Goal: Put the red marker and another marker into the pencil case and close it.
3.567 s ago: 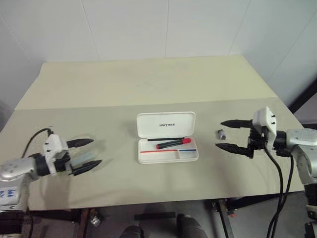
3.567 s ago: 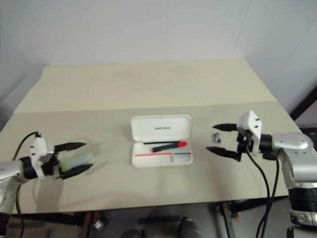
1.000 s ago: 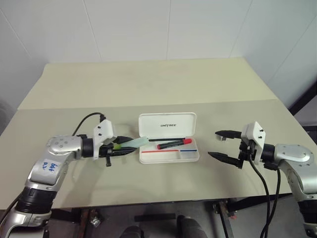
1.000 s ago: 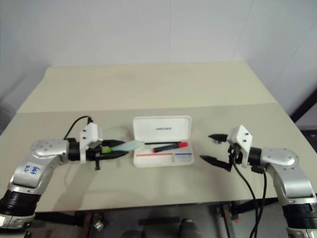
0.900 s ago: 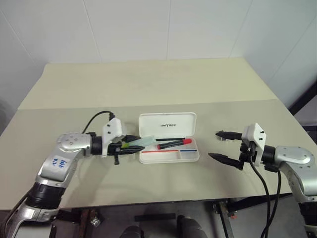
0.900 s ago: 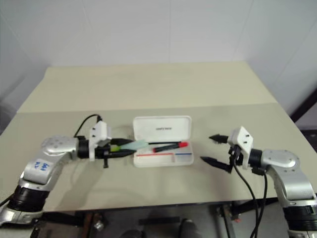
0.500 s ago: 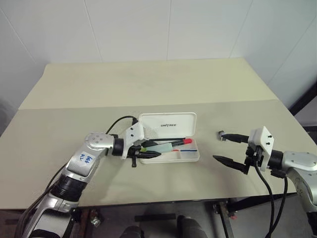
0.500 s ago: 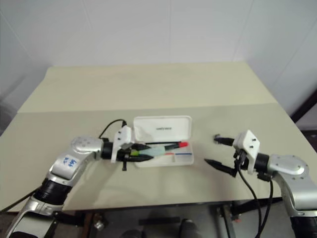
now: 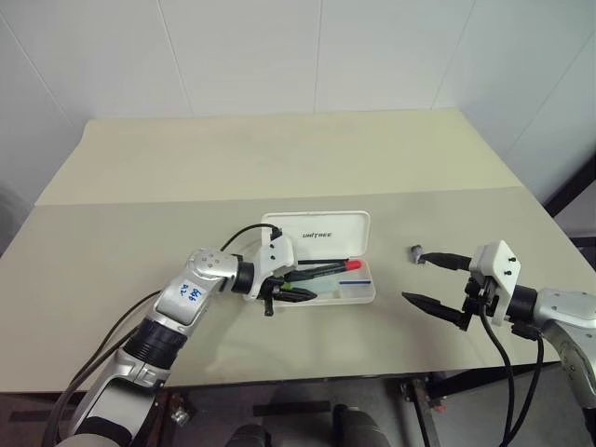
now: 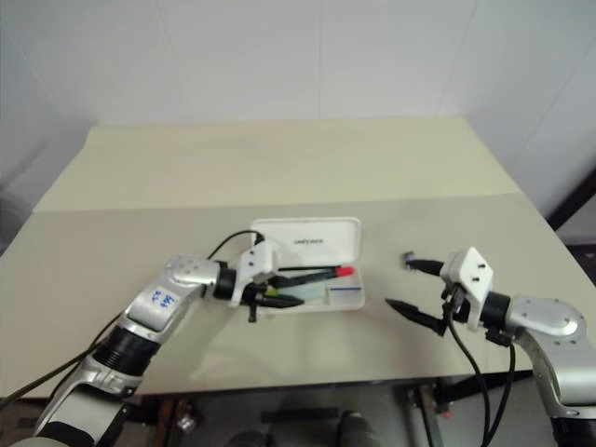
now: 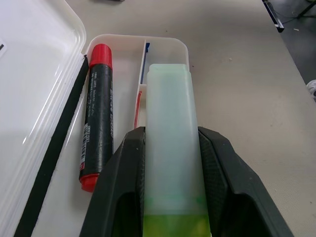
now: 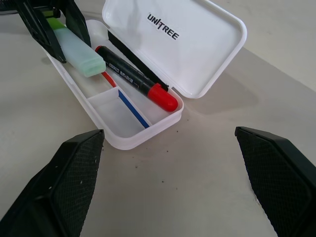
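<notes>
Letting go now, you risk the green marker catching on the thin divider inside the pencil case and resting tilted, so the lid would not shut flat. Your left claw pinches it just over the tray, beside the red marker, whether touching the tray floor I cannot tell. Both markers run lengthwise along the case, the green one's pale cap leading. Your right claw hangs spread wide, empty, near the case.

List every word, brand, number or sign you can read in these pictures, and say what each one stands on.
"UNITREE": printed dark on the inside of the pencil case lid.
Small print along the red marker barrel: too small to read.
Blue handwriting on the left arm's silver shell: unreadable.
</notes>
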Controlling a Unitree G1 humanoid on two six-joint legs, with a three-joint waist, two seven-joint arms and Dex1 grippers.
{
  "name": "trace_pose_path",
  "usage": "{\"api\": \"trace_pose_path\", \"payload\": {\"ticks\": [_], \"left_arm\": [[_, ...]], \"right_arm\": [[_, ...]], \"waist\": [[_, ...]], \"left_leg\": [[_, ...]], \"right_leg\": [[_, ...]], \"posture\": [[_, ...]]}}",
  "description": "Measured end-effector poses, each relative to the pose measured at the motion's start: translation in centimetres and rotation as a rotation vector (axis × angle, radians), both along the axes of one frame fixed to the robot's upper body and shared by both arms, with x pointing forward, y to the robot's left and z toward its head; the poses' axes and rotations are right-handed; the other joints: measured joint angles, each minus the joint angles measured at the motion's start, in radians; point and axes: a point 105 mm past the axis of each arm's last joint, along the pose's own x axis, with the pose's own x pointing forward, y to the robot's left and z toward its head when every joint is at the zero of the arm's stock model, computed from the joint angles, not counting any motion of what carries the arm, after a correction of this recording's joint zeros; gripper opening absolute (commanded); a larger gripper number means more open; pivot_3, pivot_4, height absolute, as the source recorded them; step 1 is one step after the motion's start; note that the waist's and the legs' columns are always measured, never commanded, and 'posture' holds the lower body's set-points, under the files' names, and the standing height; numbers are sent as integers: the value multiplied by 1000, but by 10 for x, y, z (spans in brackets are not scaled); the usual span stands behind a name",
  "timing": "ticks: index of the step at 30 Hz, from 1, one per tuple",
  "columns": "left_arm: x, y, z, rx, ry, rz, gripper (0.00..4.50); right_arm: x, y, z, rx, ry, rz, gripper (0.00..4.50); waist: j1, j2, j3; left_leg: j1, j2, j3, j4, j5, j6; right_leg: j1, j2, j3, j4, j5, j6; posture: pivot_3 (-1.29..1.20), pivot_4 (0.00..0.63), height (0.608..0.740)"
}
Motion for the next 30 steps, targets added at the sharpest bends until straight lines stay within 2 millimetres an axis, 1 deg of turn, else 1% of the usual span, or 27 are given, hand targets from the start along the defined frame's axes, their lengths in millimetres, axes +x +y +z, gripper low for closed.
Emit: {"api": "trace_pose_path", "payload": {"ticks": [2, 4, 5, 12, 18, 22, 24, 26, 30], "left_arm": [[0, 0, 2, 5, -2, -8, 1093], [1, -1, 4, 12, -3, -11, 1824], [1, -1, 4, 16, -6, -12, 2055], [2, -1, 7, 26, -4, -17, 4419], [2, -7, 18, -27, 16, -30, 4464], [0, -7, 25, -69, 28, -40, 4464], [1, -3, 28, -80, 25, -34, 4464], [3, 7, 32, -80, 7, -16, 4464], [1, 26, 36, -116, -1, -8, 4464]], "right_arm": [[0, 0, 1, 4, -2, -2, 4500], [1, 0, 1, 5, -4, -7, 4500], [1, 0, 1, 6, -5, -9, 4500], [2, -1, 1, 9, -9, -18, 4500], [3, 0, 2, 19, -15, -28, 4500], [8, -1, 5, 32, -24, -64, 4500], [11, -1, 6, 41, -27, -83, 4500], [16, -2, 6, 56, -28, -126, 4500], [28, -11, 0, 70, -8, -250, 4500]], "waist": [[1, 0, 0], [2, 0, 0], [1, 0, 0], [3, 0, 0], [6, 0, 0], [7, 0, 0], [8, 0, 0], [6, 0, 0], [9, 0, 0]], "left_leg": [[0, 0, 0, 0, 0, 0], [0, 0, 0, 0, 0, 0], [0, 0, 0, 0, 0, 0], [0, 0, 0, 0, 0, 0], [0, 0, 0, 0, 0, 0], [0, 0, 0, 0, 0, 0], [0, 0, 0, 0, 0, 0], [0, 0, 0, 0, 0, 0], [0, 0, 0, 0, 0, 0]], "right_leg": [[0, 0, 0, 0, 0, 0], [0, 0, 0, 0, 0, 0], [0, 0, 0, 0, 0, 0], [0, 0, 0, 0, 0, 0], [0, 0, 0, 0, 0, 0], [0, 0, 0, 0, 0, 0], [0, 0, 0, 0, 0, 0], [0, 0, 0, 0, 0, 0], [0, 0, 0, 0, 0, 0]], "posture": [[0, 150, 740], [0, 150, 740], [0, 150, 740], [0, 150, 740], [0, 150, 740], [0, 150, 740], [0, 150, 740], [0, 150, 740], [0, 150, 740]]}}
